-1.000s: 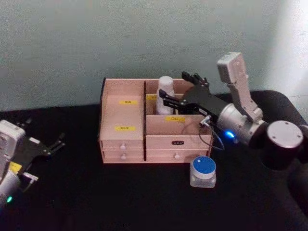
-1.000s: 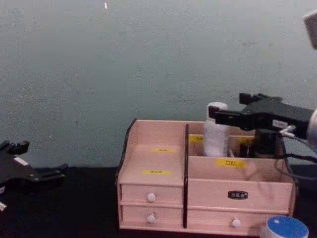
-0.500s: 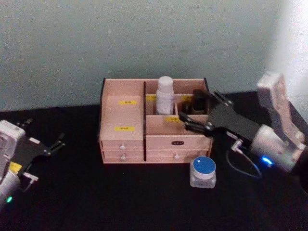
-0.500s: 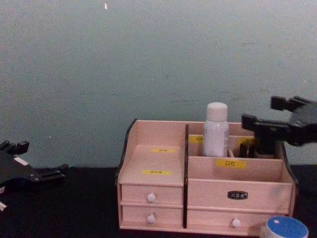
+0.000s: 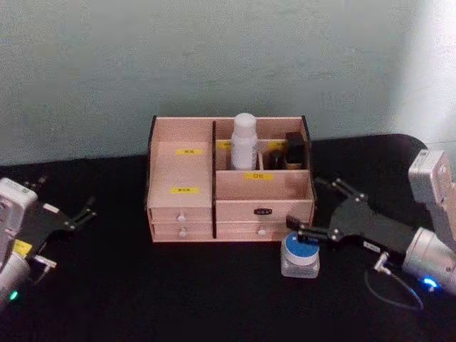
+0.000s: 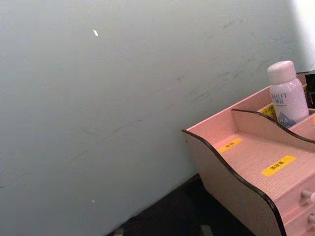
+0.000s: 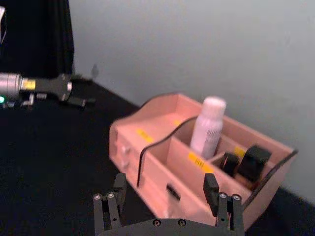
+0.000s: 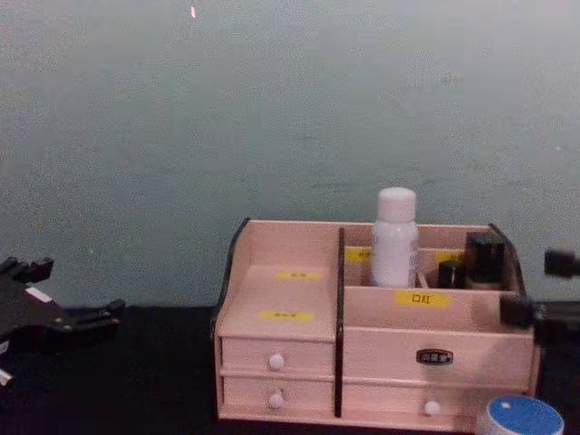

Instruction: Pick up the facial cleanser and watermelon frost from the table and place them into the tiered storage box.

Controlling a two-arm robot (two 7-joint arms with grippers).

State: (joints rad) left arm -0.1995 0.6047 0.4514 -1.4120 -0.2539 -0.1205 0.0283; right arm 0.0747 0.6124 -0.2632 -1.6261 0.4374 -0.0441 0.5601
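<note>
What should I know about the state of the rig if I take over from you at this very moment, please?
Left gripper: open, holding nothing, parked low at the left of the table.
Right gripper: open, holding nothing, close beside the watermelon frost; in the head view one finger lies across its lid.
Facial cleanser: upright in a back compartment of the tiered storage box, just right of the dark divider. That part is done.
Watermelon frost: on the table at the box's front right corner. Left to do: grasp it and place it in the box.
</note>
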